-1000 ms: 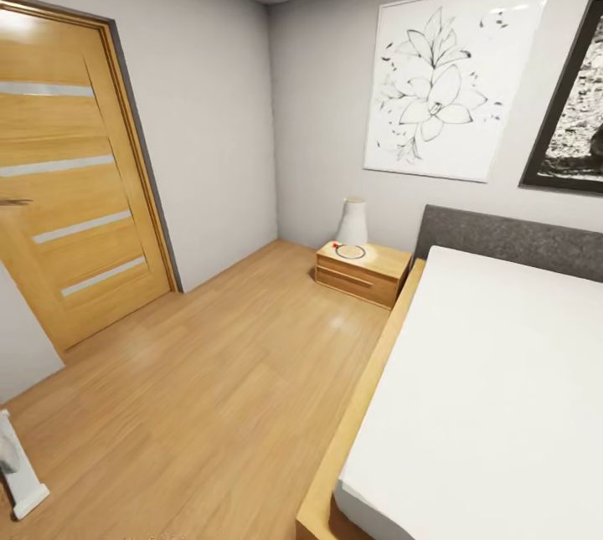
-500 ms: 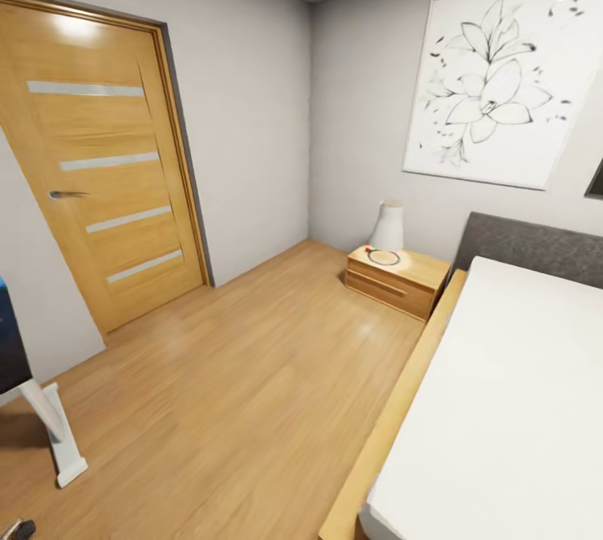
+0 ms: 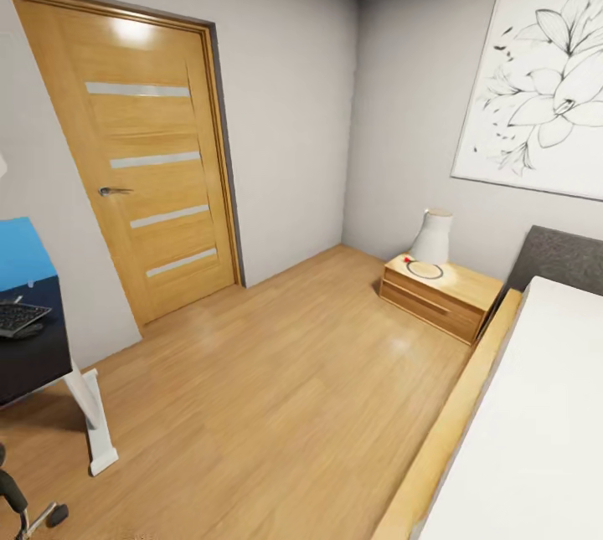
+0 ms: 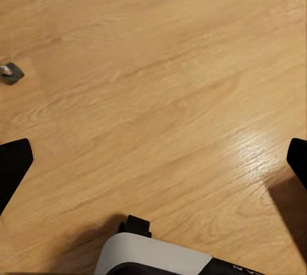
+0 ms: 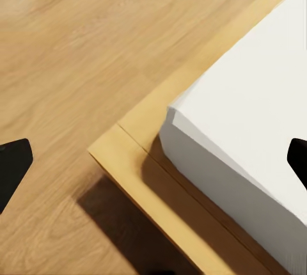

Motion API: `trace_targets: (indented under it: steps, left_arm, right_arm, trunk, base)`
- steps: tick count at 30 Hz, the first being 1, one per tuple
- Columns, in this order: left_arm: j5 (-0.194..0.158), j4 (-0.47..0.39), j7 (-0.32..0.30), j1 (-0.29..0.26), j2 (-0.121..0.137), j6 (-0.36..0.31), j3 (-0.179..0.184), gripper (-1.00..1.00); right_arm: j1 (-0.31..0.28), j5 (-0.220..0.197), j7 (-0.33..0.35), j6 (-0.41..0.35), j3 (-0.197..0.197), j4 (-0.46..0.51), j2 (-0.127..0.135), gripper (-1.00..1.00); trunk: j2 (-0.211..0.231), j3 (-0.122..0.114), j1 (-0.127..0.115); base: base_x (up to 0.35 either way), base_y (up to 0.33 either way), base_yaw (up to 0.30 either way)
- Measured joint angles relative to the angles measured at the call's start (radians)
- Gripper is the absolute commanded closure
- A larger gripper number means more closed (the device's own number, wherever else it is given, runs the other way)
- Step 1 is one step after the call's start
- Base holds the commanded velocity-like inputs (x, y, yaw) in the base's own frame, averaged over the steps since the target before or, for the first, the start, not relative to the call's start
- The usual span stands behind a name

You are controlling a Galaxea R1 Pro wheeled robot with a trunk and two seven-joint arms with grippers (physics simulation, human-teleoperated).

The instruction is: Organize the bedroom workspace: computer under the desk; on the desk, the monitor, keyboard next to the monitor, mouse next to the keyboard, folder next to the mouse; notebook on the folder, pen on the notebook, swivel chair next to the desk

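From the head, the desk (image 3: 33,347) stands beside the door (image 3: 142,180), with what we take for the keyboard (image 3: 18,316) resting on it. Our left gripper (image 4: 153,160) hangs spread above the floor (image 4: 160,64); our right gripper (image 5: 153,160), likewise spread, overlooks the bed (image 5: 249,109), both empty for travel.

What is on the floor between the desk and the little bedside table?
Nothing: in the head view, only bare wood floor stretches between the desk and the bedside table.
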State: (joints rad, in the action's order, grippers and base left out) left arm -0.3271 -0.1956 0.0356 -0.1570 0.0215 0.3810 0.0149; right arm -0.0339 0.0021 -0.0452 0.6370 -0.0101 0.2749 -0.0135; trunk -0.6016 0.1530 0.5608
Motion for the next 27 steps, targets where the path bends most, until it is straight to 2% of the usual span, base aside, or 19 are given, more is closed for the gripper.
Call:
trace_targets:
  steps: [27]
  left_arm:
    - [-0.001, 0.0, 0.002, 0.0, -0.001, 0.0, 0.0, -1.0]
  right_arm:
    - [-0.001, 0.002, 0.001, 0.0, 0.001, 0.0, 0.0, -1.0]
  trunk:
    - [0.0, 0.014, 0.0]
  base:
    - [0.004, 0.001, 0.266]
